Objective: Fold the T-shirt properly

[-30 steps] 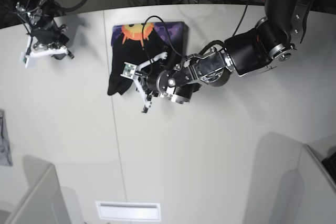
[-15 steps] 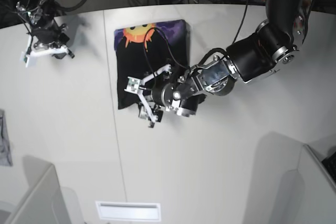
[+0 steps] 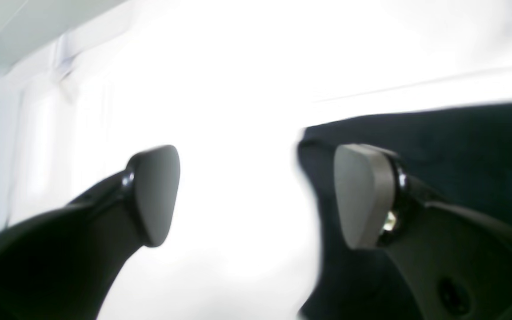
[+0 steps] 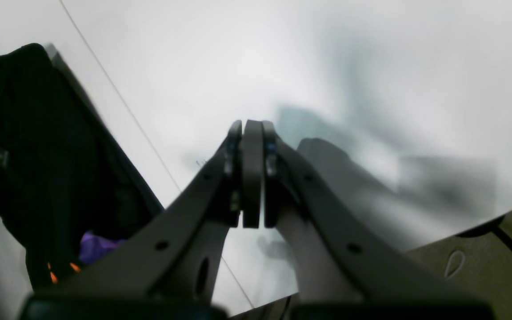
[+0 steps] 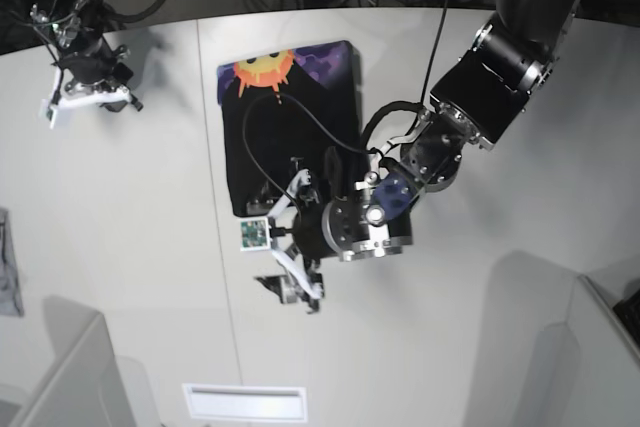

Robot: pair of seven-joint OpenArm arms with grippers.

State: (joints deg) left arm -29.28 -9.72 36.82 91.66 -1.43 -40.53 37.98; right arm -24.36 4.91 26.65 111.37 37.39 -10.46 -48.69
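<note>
T-shirt (image 5: pixel 290 117) lay folded on table (image 5: pixel 480 277); left gripper (image 5: pixel 283 250) just off its near edge, spread wide, empty; right gripper (image 4: pixel 252 173) closed, empty. Cloth looked soft, limp; pinch corners

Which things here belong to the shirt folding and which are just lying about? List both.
Part of the job:
- T-shirt, folded on the table, sun print at its far edge
- left gripper, open, just off the shirt's near edge
- right gripper, shut, off to the side

Just lying about:
- grey cloth scrap at the table's edge
- table
</note>
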